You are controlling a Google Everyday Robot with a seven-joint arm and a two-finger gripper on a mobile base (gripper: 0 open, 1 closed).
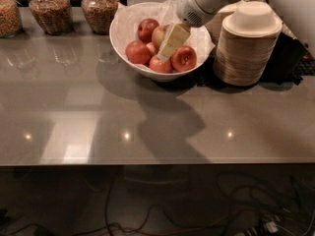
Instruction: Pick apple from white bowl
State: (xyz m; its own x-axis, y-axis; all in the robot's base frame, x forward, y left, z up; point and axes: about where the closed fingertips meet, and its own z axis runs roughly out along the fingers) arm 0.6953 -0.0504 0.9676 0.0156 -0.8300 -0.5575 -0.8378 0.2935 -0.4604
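Six apples sit in the white bowl (pixel 118 41), and the pincer (pixel 166 53) is right down among them. It comes in from the upper right of the camera view on a chunky white arm (pixel 202 4), and its pale yellow tip is angled down into the middle of the pile.

The apple (pixel 158 35), the pale yellow-green one with a red blush, is just behind the pincer and partly hidden by it. The two look like they're touching, or very nearly. Honestly can't tell if the pincer is wide or narrow, or if it has hold of anything, since only its near side shows.

Around it are five darker red apples:
- one (pixel 147 27) behind the pincer, next to the pale one
- one (pixel 138 52) to its left
- a small one in the middle, partly hidden
- one (pixel 160 64) just below its tip
- one (pixel 183 58) to its right

Crinkled white paper (pixel 199 33) lines the bowl and sticks up past the rim on the pincer's right. Further right, well clear of it, is a stack of beige bowls (pixel 246 48). Off to the left, well apart, three jars (pixel 47 14) stand along the back of the bench (pixel 147 117). The arm's shadow falls across the bench in front of the bowl.
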